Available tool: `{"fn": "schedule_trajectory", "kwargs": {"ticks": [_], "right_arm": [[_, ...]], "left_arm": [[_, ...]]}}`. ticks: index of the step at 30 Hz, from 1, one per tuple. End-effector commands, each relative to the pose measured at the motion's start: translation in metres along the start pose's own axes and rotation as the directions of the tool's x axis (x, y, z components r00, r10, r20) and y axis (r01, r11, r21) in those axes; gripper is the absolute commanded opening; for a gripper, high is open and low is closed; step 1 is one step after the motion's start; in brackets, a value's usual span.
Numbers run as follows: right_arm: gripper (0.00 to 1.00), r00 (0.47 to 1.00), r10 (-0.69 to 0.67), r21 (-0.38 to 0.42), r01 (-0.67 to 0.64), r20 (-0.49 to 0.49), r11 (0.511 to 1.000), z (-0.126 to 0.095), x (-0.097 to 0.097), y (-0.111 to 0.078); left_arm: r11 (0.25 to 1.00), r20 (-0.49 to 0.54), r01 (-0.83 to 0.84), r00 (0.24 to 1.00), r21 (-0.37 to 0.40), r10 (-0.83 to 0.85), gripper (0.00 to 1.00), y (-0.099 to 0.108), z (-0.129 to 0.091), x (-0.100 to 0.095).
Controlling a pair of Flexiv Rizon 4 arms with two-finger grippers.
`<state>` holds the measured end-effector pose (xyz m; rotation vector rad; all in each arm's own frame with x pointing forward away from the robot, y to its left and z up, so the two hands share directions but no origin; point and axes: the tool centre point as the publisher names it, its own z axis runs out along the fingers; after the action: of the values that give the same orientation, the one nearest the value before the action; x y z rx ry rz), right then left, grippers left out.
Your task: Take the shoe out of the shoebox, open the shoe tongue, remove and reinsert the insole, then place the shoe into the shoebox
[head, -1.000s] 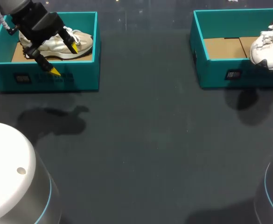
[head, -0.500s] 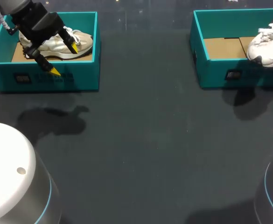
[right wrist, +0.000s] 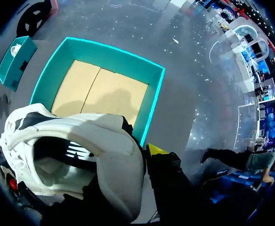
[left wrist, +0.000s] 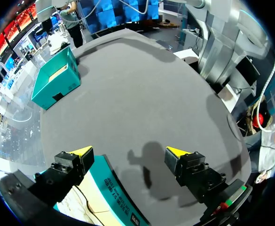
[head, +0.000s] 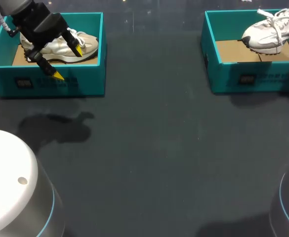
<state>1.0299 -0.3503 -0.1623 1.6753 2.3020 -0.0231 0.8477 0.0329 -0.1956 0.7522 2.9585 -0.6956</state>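
Above the table [head: 159, 148] right pincer [right wrist: 135, 155], pinching the shoe [head: 265, 34], moved level; left pincer [left wrist: 128, 151] spread.

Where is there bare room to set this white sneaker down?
Free: the dark tabletop between the left teal shoebox and right teal shoebox, and the right one's cardboard floor below the white sneaker. Crowded: the left shoebox, holding a beige shoe, left gripper over its front wall.
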Motion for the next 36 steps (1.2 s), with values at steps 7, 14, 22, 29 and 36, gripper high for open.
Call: {"fn": "schedule_trajectory", "kwargs": {"ticks": [7, 14, 22, 29, 36], "right_arm": [[0.0, 0.989, 0.144, 0.018, -0.144, 0.022, 0.989, -0.004, 0.003, 0.0], [0.0, 0.972, 0.236, -0.076, -0.235, 0.001, 0.969, 0.008, 0.01, -0.001], [0.0, 0.962, 0.266, -0.019, -0.266, 0.061, 0.964, 0.017, 0.019, 0.0], [0.0, 0.962, 0.266, -0.019, -0.266, 0.061, 0.964, 0.017, 0.019, 0.0], [0.0, 0.95, 0.305, -0.036, -0.303, 0.072, 0.952, 0.023, 0.018, 0.004]], "left_arm": [[1.0, 0.0, -0.001, 1.0, -0.003, 0.001, 1.0, 0.0, 0.0, 0.0], [1.0, 0.0, -0.001, 1.0, -0.003, 0.001, 1.0, 0.0, 0.0, 0.0], [1.0, 0.0, -0.001, 1.0, -0.003, 0.001, 1.0, 0.0, 0.0, 0.0], [1.0, 0.0, -0.001, 1.0, -0.003, 0.001, 1.0, 0.0, 0.0, 0.0], [1.0, 0.0, -0.001, 1.0, -0.003, 0.001, 1.0, 0.0, 0.0, 0.0]]}}
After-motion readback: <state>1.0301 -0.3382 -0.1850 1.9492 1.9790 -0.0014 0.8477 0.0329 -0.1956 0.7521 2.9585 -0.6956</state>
